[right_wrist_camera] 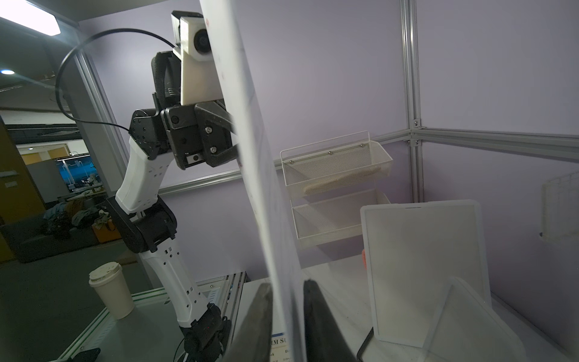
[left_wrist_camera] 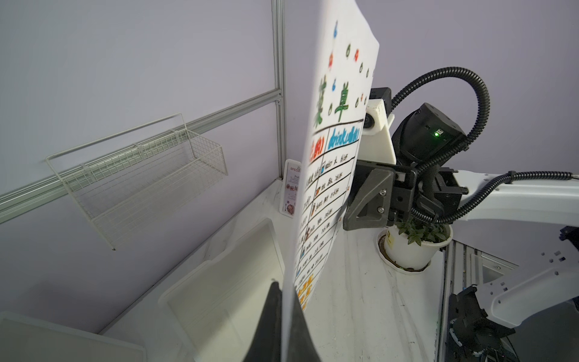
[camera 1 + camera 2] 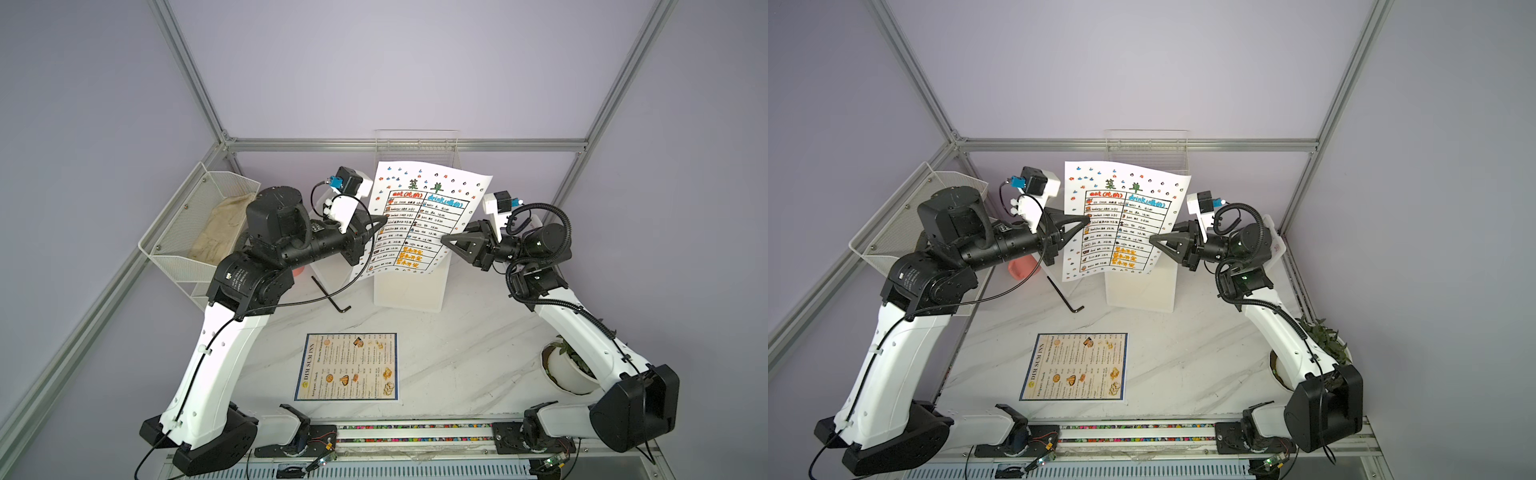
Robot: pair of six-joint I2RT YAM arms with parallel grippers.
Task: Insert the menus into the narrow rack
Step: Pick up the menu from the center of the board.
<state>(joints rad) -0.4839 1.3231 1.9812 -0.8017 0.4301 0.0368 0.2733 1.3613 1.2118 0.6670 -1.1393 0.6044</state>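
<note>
While left gripper [image 3: 1084, 221] pinches sheet [image 3: 1129, 187] edge, upright

sheet [image 3: 424, 216] above rack [image 3: 409, 291], 2nd menu [image 3: 348, 365] in frnt

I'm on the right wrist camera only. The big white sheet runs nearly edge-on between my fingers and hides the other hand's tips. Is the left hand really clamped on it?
Observer: Yes. In the left wrist view the left hand is shut on the white table sheet, pinching one edge and holding it upright.
Operator: Good. I can't find the small card anywhere in my picture. Where is it?
Observer: The Special Menu card stands upright on the table against the corner post. The sheet partly hides it in the left wrist view.
</note>
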